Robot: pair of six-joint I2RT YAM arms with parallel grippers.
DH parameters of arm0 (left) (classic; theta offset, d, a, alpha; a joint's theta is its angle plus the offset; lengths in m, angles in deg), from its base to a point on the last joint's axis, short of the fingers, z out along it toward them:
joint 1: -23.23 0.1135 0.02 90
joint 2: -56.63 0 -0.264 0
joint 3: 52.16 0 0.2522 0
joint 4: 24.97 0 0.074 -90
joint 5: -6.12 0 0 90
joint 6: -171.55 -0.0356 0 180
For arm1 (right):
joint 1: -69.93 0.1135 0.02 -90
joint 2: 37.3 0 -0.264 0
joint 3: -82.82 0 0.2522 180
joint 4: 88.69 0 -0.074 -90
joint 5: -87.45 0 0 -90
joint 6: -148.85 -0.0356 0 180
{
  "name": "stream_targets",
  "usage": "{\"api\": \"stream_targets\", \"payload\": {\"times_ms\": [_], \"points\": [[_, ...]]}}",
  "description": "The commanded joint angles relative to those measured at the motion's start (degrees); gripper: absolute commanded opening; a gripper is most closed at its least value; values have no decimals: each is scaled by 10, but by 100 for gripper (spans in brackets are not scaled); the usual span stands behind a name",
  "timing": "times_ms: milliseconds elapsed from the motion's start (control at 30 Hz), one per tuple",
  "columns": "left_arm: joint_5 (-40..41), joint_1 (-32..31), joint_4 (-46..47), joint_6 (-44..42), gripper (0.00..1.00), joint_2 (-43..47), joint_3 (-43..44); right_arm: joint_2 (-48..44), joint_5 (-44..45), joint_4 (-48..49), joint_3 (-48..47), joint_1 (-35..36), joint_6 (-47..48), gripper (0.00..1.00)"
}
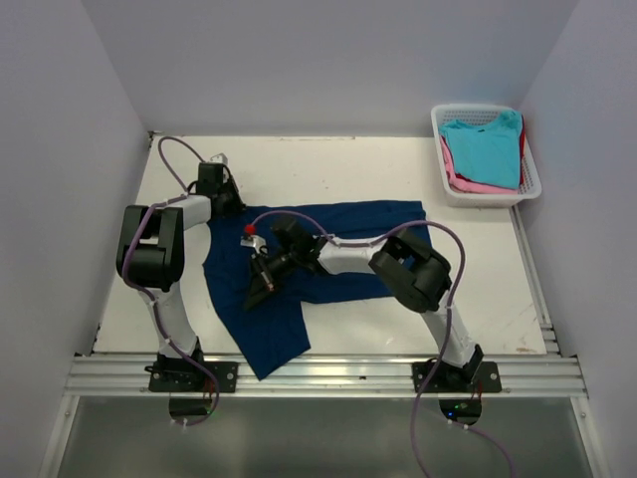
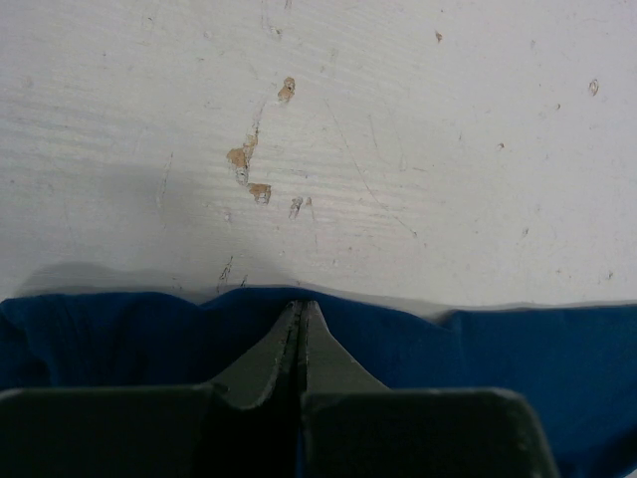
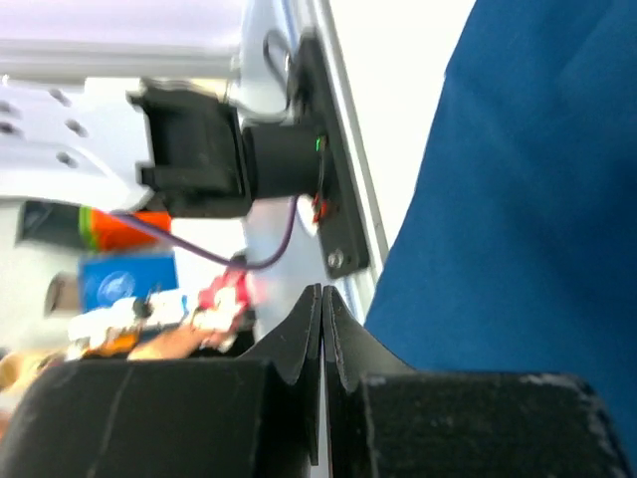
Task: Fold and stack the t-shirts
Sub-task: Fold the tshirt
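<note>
A navy blue t-shirt (image 1: 338,249) lies spread on the white table, one flap reaching the near edge. No chest print shows. My left gripper (image 1: 229,202) is at the shirt's far left corner. In the left wrist view its fingers (image 2: 301,309) are shut on the shirt's edge (image 2: 478,349), which bulges up at the tips. My right gripper (image 1: 257,297) is low over the shirt's left part. In the right wrist view it (image 3: 322,294) is shut, with the navy cloth (image 3: 528,199) beside it and no cloth seen between the fingers.
A white lattice basket (image 1: 438,149) stands at the far right and holds a turquoise tee (image 1: 483,149) on top of a pink one (image 1: 468,184), with red cloth (image 1: 522,139) at its right side. A metal rail (image 1: 328,373) runs along the near edge. White walls close in the table.
</note>
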Motion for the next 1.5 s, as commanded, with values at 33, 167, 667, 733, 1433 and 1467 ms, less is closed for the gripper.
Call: {"api": "stream_targets", "payload": {"times_ms": [33, 167, 667, 733, 1433, 1467], "points": [[25, 8, -45, -11, 0, -12, -18, -91, 114, -150, -47, -57, 100, 0], [23, 8, -46, -13, 0, -9, -16, -96, 526, -450, -182, -82, 269, 0], [31, 10, -54, -16, 0, -19, -11, -65, 628, -507, -229, -332, 243, 0], [31, 10, -53, -16, 0, -19, -12, -48, 600, -500, -232, -334, 244, 0], [-340, -78, 34, 38, 0, 29, 141, -15, 570, -473, -198, -359, 243, 0], [-363, -93, 55, 49, 0, -5, 171, -18, 569, -473, -191, -359, 244, 0]]}}
